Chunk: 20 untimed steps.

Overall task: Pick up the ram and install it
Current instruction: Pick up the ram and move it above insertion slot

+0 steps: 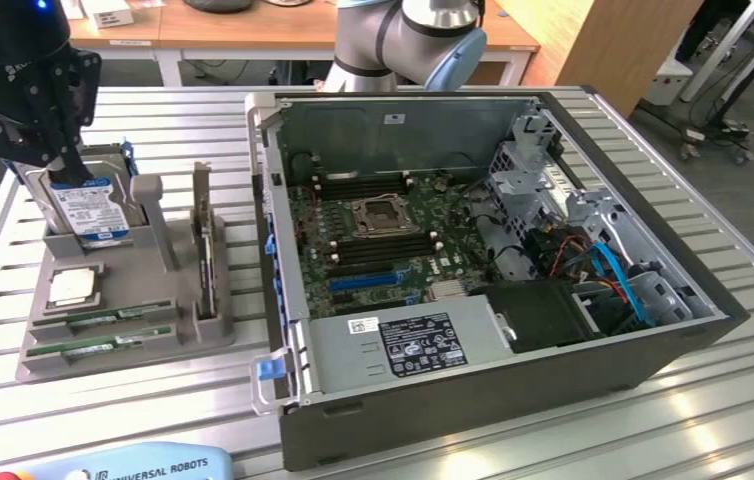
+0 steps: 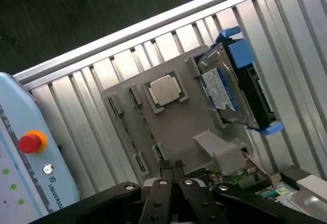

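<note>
Currently the ram [image 1: 110, 319], thin green sticks with dark chips, is being held on edge in slots at the gray holder's [image 1: 170, 292] edge farthest from the hard drive [image 1: 90, 205]; the CPU chip [image 1: 70, 287] is being cradled between. The gripper [image 2: 172, 170] is being held pressed together, empty.

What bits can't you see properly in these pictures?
- Disk drive: exterior view, part of its top is behind the hand.
- Memory sticks: exterior view, too small to make out their chips.
- Controller: exterior view, cut off by the bottom edge.
- Computer: wrist view, mostly behind the hand and cut off by the bottom edge.
</note>
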### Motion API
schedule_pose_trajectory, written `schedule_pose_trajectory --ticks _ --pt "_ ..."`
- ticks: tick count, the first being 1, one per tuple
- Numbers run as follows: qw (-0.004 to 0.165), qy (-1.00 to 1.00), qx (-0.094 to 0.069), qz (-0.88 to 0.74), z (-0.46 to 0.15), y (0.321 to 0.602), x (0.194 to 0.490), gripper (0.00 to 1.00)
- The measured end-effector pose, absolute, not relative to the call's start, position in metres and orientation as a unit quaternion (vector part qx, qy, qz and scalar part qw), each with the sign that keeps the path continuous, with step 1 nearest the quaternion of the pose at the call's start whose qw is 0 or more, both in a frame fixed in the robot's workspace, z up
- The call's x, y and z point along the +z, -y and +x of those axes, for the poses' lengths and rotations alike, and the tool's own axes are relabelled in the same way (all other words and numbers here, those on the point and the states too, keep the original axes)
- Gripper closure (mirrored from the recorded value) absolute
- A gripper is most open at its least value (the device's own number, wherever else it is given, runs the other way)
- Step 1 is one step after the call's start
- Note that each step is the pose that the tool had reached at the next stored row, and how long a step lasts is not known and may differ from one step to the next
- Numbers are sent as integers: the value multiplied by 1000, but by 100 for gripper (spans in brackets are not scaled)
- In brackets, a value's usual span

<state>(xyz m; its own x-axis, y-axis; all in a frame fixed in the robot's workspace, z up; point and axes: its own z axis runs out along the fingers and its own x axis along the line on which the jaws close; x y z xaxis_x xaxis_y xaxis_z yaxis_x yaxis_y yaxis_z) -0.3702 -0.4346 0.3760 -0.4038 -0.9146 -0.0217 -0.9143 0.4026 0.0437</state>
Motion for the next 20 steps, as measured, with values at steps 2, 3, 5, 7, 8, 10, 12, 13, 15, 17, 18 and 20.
schedule_pose_trajectory --ticks 2,3,5,7,8,10,12,13,15,17,18,20 --pt "3 828 -24 560 -370 435 376 90" --pt "4 823 -24 568 -370 435 376 90" --pt "4 813 -24 582 -370 435 376 90" --pt "4 802 -24 596 -370 435 376 90" --pt "5 797 -24 603 -370 435 376 90" --pt "5 787 -24 617 -370 435 376 90" --pt "6 776 -24 631 -370 435 376 90" --pt "6 770 -24 637 -370 435 376 90" --pt "6 761 -23 649 -370 435 376 90" --pt "6 758 -23 651 -370 435 376 90" --pt "6 758 -23 651 -370 435 376 90" --pt "6 758 -23 651 -370 435 376 90"
